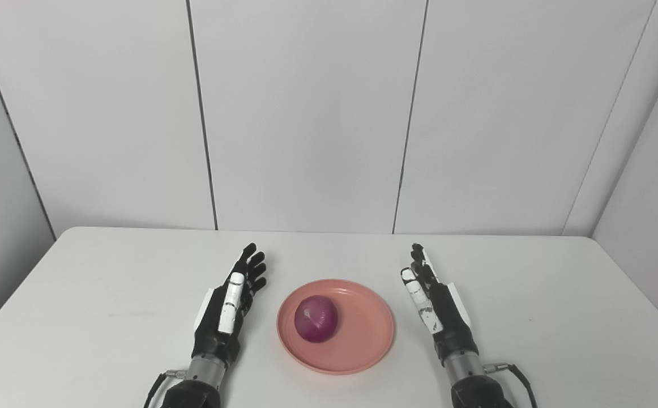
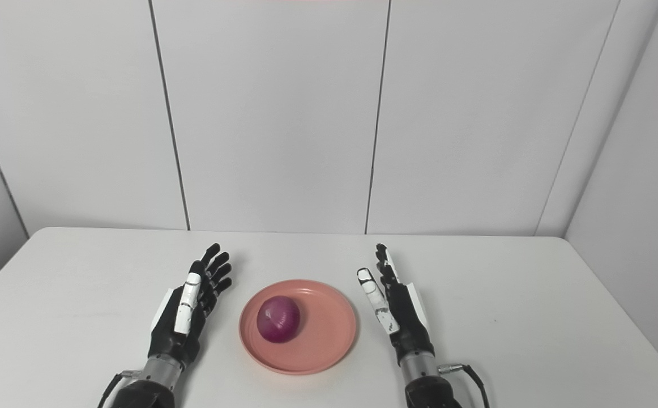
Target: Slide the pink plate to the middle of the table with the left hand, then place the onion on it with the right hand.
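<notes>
**Resting either side of a loaded plate, with little left to spoil but a stray nudge**

Looking through the left eye view first: the pink plate (image 1: pixel 336 326) lies near the middle of the white table (image 1: pixel 80 283), close to the front edge, and the purple onion (image 1: pixel 316 318) sits inside it, left of the plate's centre. The left hand (image 1: pixel 230 306) lies just beside the plate's left rim, fingers stretched and apart, holding nothing. The right hand (image 1: pixel 434 306) stands on the other side, a little further off, fingers also extended and empty. Both steps of the task look done, judging by how things lie.

From the right eye view the same layout holds: the onion (image 2: pixel 278 319) rests off-centre toward the left rim of the plate (image 2: pixel 298 326), with the left hand (image 2: pixel 190 311) near that side and the right hand (image 2: pixel 394 309) apart from the right rim. The risk I see is a careless withdrawal: the left hand brushing the rim could shift the plate or tip it, and the round onion, already near the edge, might roll out.
</notes>
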{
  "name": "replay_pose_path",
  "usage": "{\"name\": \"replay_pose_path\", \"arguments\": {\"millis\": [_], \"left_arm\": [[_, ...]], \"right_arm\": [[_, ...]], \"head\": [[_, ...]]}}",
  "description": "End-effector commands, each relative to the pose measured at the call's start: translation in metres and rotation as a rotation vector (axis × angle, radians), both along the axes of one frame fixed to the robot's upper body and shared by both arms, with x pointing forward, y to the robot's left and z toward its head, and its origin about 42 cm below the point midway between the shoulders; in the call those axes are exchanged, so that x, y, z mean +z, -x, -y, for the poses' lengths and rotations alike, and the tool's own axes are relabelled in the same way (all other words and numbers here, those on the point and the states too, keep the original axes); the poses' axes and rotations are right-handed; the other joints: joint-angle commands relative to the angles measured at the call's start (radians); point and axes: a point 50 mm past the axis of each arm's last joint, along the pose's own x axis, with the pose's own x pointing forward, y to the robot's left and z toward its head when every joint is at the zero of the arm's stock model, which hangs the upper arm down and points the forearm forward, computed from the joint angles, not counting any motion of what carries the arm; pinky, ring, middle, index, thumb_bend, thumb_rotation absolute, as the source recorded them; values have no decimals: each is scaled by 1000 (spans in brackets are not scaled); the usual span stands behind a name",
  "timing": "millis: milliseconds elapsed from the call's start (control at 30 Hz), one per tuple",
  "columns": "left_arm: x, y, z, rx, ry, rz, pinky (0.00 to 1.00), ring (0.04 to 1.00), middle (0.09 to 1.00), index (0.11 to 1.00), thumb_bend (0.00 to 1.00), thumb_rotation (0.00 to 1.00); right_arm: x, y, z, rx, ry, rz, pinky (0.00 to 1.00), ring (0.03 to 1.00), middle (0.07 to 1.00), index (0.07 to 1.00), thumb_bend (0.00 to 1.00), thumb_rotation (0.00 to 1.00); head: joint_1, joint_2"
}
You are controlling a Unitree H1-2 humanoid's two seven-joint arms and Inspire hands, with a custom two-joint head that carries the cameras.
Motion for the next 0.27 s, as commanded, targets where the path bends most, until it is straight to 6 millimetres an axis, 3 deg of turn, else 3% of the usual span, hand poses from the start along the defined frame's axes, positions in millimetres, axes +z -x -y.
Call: {"name": "replay_pose_path", "arguments": {"millis": [0, 233], "left_arm": [[10, -6, -2, -2, 9, 54, 944, 956, 957, 948, 598, 1000], [12, -6, 2, 13, -9, 67, 946, 955, 955, 946, 607, 1000]], "right_arm": [[21, -9, -5, 24, -39, 64, 1000, 997, 1000, 1000, 586, 1000], [18, -7, -5, 15, -63, 49, 1000, 1000, 1000, 1000, 582, 1000]], "head": [[1, 1], [3, 1]]}}
